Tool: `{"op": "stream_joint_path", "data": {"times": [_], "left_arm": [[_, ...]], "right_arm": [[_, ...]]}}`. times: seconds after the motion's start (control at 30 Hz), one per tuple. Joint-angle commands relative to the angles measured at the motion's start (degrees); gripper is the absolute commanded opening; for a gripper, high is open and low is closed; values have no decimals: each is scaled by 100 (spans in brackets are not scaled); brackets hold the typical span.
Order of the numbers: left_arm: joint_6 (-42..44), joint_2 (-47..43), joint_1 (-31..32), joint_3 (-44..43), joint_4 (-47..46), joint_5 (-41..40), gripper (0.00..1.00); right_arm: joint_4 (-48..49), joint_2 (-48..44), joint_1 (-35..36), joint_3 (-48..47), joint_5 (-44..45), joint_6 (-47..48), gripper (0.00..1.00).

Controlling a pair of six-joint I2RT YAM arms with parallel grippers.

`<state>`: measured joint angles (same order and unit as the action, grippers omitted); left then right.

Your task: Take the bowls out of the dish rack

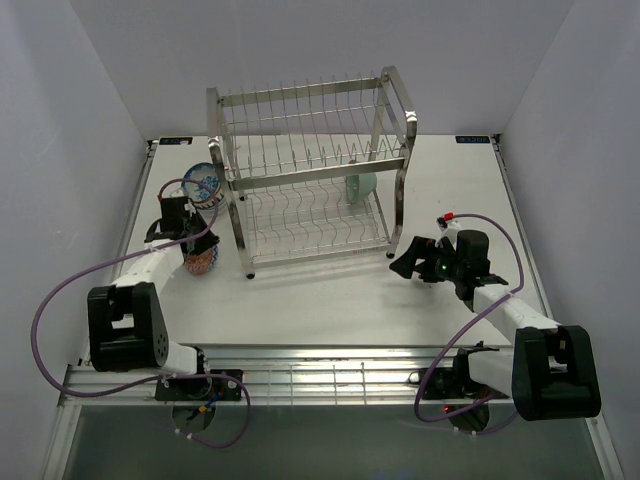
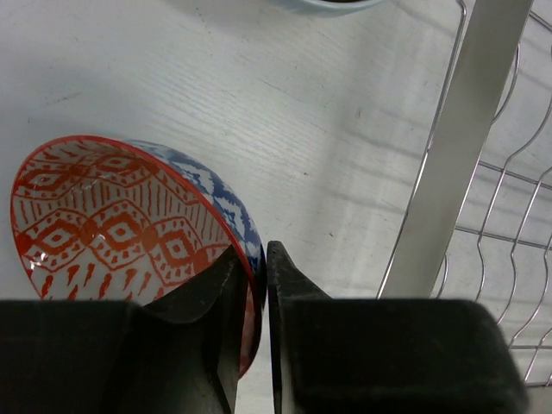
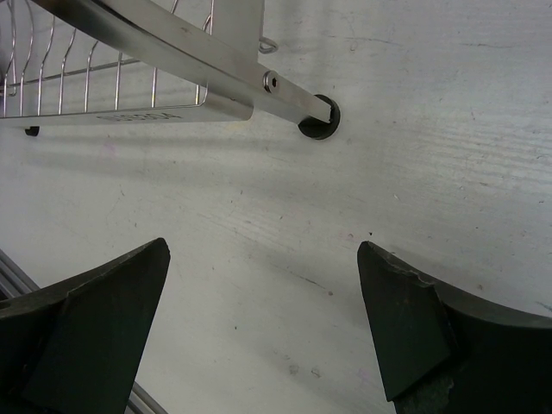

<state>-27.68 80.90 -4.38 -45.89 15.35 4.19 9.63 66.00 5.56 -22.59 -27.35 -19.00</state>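
Note:
The steel wire dish rack (image 1: 310, 170) stands at the table's middle back. A pale mint bowl (image 1: 361, 184) stands on edge in its lower tier at the right. My left gripper (image 1: 194, 243), left of the rack's front left post, is shut on the rim of a red-blue patterned bowl (image 1: 202, 261). In the left wrist view that bowl (image 2: 112, 224) is tilted on edge, its rim pinched in my gripper (image 2: 257, 259). A blue-and-white patterned bowl (image 1: 203, 183) lies just behind it. My right gripper (image 1: 408, 262) is open and empty by the rack's front right foot (image 3: 319, 116).
The rack's front left post (image 2: 457, 147) rises close to the right of my left fingers. The rack's lower frame (image 3: 155, 60) runs across the top of the right wrist view. White walls close in on both sides, and a rail runs along the table's near edge (image 1: 330, 375).

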Motion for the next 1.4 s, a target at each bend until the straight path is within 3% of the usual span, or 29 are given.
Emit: {"op": "stream_joint_path", "data": {"times": [0.0,0.5,0.87,1.07,1.2,1.37], "left_arm": [[149,39,-19,-166,-252,223,27],[263,163,-19,-315,-156,381,62],[219,-109,-19,-535,2,320,65],[167,-759,-19,-404,73,363,65],[131,-1523,-19,-114,82,556,64],[70,-3216,-19,587,-181,1609,60]], "right_arm": [[13,1,24,-79,28,90,95],[22,18,24,-61,28,90,95],[22,-17,24,-35,2,81,95],[30,1,24,-44,-33,81,95],[30,10,24,-53,-42,81,95],[21,10,24,-44,-16,72,95]]}}
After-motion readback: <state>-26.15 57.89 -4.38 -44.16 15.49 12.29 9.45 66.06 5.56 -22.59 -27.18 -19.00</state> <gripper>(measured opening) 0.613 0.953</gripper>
